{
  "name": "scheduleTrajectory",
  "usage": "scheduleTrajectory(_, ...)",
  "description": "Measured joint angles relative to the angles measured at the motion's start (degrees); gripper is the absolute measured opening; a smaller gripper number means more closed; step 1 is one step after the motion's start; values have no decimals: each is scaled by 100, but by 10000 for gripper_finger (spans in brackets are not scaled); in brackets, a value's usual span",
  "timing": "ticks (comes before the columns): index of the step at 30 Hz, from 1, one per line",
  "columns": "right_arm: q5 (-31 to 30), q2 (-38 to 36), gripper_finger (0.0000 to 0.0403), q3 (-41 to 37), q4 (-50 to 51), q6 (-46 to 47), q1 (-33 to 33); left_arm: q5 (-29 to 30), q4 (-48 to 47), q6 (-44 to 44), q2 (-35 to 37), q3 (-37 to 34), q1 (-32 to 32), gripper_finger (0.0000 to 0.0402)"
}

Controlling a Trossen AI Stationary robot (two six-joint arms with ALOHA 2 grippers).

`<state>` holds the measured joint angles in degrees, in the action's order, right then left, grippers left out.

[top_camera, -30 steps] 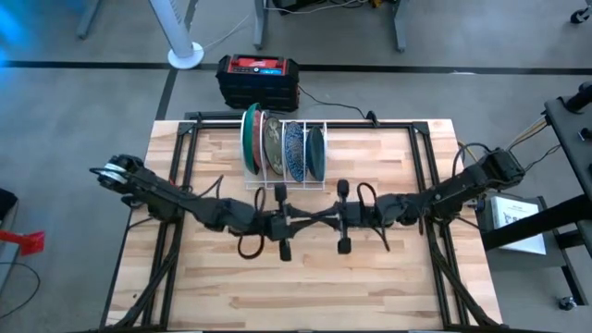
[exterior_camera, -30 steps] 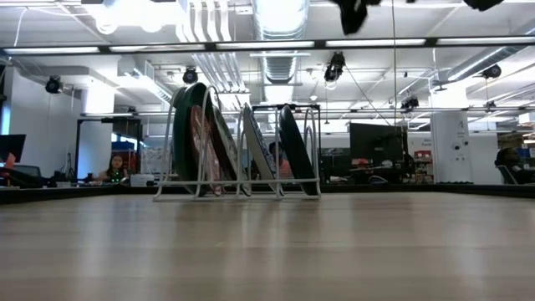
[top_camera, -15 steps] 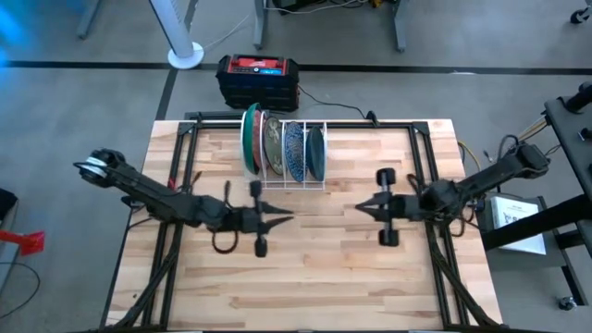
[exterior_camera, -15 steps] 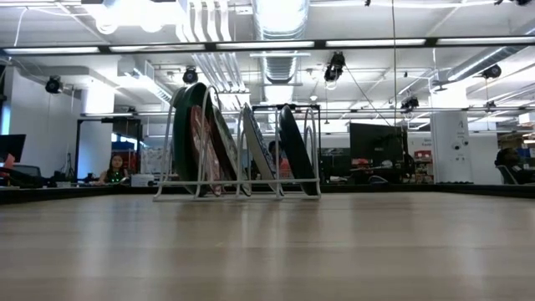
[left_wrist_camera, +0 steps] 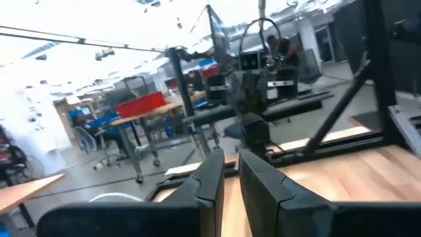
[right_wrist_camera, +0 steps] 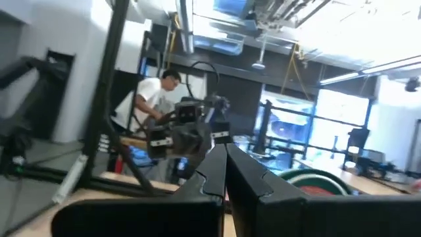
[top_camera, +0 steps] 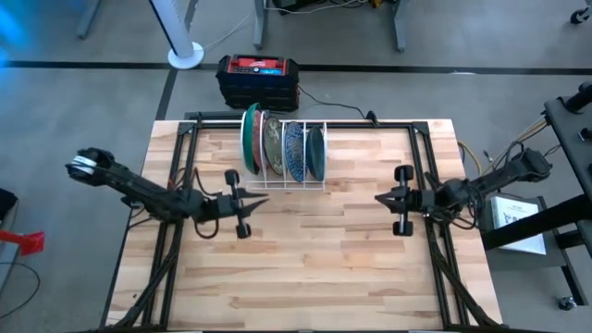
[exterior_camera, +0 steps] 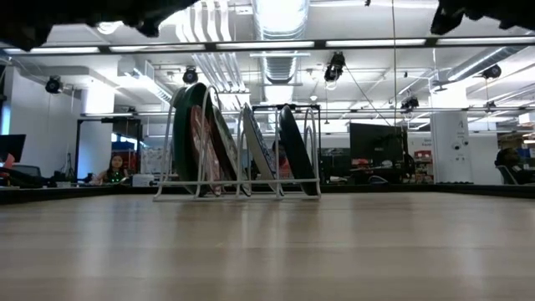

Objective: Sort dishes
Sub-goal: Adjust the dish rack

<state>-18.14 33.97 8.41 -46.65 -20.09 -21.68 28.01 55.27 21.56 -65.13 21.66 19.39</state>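
Two clenched empty claws, left (top_camera: 262, 199), right (top_camera: 380, 199), over wooden table (top_camera: 305, 268), dishes (top_camera: 282, 148) racked, office behind

Bright, even light falls from ceiling strip lamps (exterior_camera: 376, 42), which glare white in the low view. The table (top_camera: 305, 268) shows only faint, soft shadows beneath the arms. Both wrist views are smeared with motion blur, their backgrounds washed out by bright windows. The low view's near tabletop is out of focus.
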Motion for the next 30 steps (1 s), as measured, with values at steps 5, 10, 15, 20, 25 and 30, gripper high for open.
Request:
scheduleTrajectory(5, 21, -58, 0, -467, -448, -360, 258, 1, 256, 39, -127, -304, -482, 36)
scheduleTrajectory(10, 19, -112, 0, -777, -1561, -916, 545, -1, 257, 148, -229, -458, -965, 36)
scheduleTrajectory(15, -40, -324, 0, -785, -1725, -1345, 1039, -7, 212, 178, -341, -524, -1233, 36)
scheduleTrajectory(20, 257, -978, 0, -785, -1666, -1099, 1173, 12, 199, 167, -300, -734, -1286, 36)
scheduleTrajectory(25, 933, -1944, 0, -789, -1090, -451, 1014, 140, 210, -113, -160, -832, -1286, 36)
scheduleTrajectory(30, 1008, -3178, 0, -790, -387, -430, 840, 147, 216, -175, -77, -830, -1286, 36)
